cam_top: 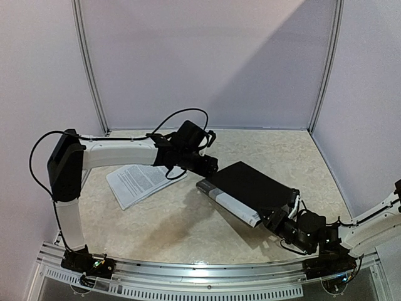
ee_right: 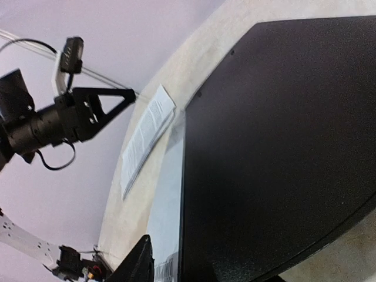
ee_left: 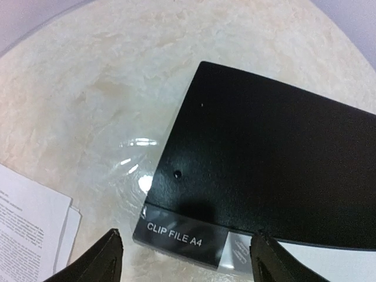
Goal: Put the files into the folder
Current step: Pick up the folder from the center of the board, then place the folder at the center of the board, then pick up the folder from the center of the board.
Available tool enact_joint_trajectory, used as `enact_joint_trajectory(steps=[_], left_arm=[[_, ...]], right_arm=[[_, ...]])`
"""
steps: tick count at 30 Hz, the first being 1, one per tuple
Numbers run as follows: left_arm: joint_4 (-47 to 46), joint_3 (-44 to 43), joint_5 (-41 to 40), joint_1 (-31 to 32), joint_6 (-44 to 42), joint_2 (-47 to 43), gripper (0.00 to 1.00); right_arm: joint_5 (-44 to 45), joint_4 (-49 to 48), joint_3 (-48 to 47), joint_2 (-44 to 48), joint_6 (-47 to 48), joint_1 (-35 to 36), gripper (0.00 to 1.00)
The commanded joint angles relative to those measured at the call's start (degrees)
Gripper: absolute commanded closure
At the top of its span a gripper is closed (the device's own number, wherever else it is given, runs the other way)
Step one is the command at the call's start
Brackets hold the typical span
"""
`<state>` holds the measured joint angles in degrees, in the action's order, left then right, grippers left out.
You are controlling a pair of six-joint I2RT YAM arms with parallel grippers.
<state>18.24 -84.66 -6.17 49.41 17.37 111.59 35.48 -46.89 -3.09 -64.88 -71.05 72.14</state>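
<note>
1. Folder [cam_top: 250,185] lies shut and tilted, its right end raised off the table [cam_top: 182,229], mid-right. Files [cam_top: 139,182] lie loose to its left, apart from it.
2. Left gripper [ee_left: 185,235] is spread wide over the folder's labelled corner, holding nothing.
3. Right gripper [cam_top: 280,221] is at the folder's near-right corner. Can't tell if it's clamped.
4. Folder looks stiff with a matte cover, so lift the cover by its free edge.
5. Files look thin, floppy and likely to fan. Pinch the whole stack at a corner.

light: soft, moderate, lilac cast on pale walls [cam_top: 207,63] | shadow: diagonal band on back wall, faint arm shadow on beige marbled tabletop [cam_top: 182,229] | glare: white spots beside black rectangular folder [ee_left: 264,164] | focus: wrist views soft, edges bowed
</note>
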Motion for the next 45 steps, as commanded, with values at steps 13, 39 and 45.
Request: enact_joint_trajectory(steps=[13,39,45], left_arm=[[-12.3,25.5,1.4,1.0,23.4,-10.4,0.21],[-21.5,20.4,13.7,0.5,33.4,1.5,0.22],[-16.5,12.9,12.7,-1.6,30.8,7.4,0.22]], right_arm=[[18.4,72.8,-10.9,29.4,-1.4,3.9,0.01],[-22.7,53.8,-33.7,-11.9,44.3,-50.8,0.01],[-31.3,47.7,-32.3,-17.5,47.2,-54.2,0.01]])
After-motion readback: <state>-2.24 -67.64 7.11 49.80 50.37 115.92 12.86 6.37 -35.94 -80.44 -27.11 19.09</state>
